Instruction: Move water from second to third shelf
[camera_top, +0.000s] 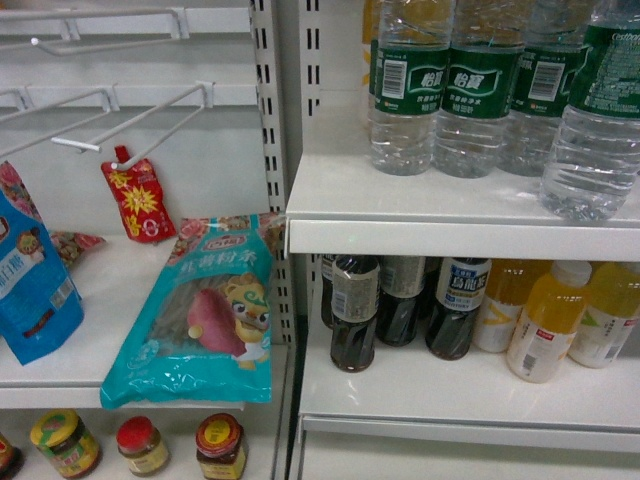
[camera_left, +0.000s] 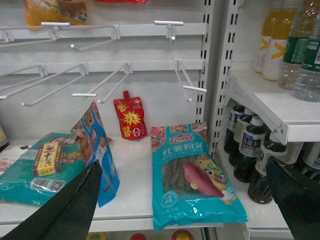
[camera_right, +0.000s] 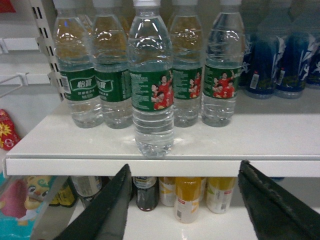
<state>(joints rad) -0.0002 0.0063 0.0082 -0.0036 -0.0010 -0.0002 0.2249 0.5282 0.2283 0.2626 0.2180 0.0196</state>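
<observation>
Two dark fingers of the right tool spread wide at the bottom of the right wrist view, nothing between them, sitting below the front lip of the white shelf. Water bottle stands upright just past that lip, forward of its row and roughly over the left finger. Bare shelf to its right, up to the edge. Behind it, four more green-label bottles in a row; blue-label bottles further right at the back.

Left tool also spread wide, empty, low in front of the neighbouring bay. Between its fingers lies a teal noodle bag, flat and reaching the shelf edge. Blue bag leans by the left finger. Red pouch stands at the back wall under bare wire hooks.

Shelf below the water: dark bottles left, yellow drinks right.
</observation>
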